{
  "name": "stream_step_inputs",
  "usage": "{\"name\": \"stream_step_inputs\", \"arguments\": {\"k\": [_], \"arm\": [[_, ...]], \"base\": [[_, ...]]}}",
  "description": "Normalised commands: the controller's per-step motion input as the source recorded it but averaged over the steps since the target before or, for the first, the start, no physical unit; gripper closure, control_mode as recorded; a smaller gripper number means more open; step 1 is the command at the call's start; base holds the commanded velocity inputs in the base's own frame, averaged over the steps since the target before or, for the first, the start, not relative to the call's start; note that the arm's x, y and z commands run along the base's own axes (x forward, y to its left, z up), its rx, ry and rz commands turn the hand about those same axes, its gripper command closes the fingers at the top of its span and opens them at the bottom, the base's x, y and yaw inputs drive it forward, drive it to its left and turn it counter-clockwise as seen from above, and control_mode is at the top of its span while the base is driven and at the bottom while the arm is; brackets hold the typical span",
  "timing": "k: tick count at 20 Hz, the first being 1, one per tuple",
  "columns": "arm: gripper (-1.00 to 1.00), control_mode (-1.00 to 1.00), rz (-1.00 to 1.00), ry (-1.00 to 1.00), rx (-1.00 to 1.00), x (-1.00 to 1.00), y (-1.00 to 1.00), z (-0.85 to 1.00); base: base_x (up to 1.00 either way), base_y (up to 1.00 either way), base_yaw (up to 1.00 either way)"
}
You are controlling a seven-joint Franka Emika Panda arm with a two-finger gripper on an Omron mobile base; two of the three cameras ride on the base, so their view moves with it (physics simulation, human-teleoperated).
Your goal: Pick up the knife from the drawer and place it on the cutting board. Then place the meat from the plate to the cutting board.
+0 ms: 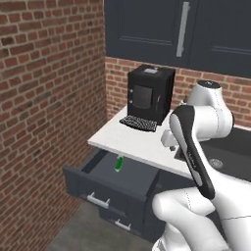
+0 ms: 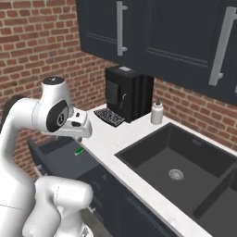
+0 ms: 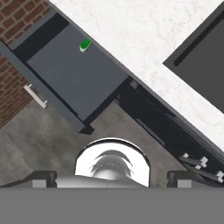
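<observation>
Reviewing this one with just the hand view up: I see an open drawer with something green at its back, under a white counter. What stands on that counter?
Observer: A black coffee machine stands on the counter against the brick wall, behind the open drawer.
Operator: Anything next to it?
Observer: In the right base view, a small white bottle stands upright just to the machine's right, near the back corner of the sink.
Operator: And above the counter?
Observer: Dark upper cabinets with long silver bar handles hang over the machine; their doors are closed.
</observation>
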Motion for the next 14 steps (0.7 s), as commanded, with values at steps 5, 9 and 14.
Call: {"name": "stream_step_inputs", "arguments": {"k": [5,9,14], "arm": [[-1.00,1.00,0.00,0.00,0.00,0.00,0.00,0.00],[-1.00,1.00,0.00,0.00,0.00,0.00,0.00,0.00],[-1.00,-1.00,0.00,0.00,0.00,0.00,0.00,-0.08]], "base": [[0.00,-0.54,0.33],[0.00,-0.19,0.26],[0.00,0.00,0.01]]}}
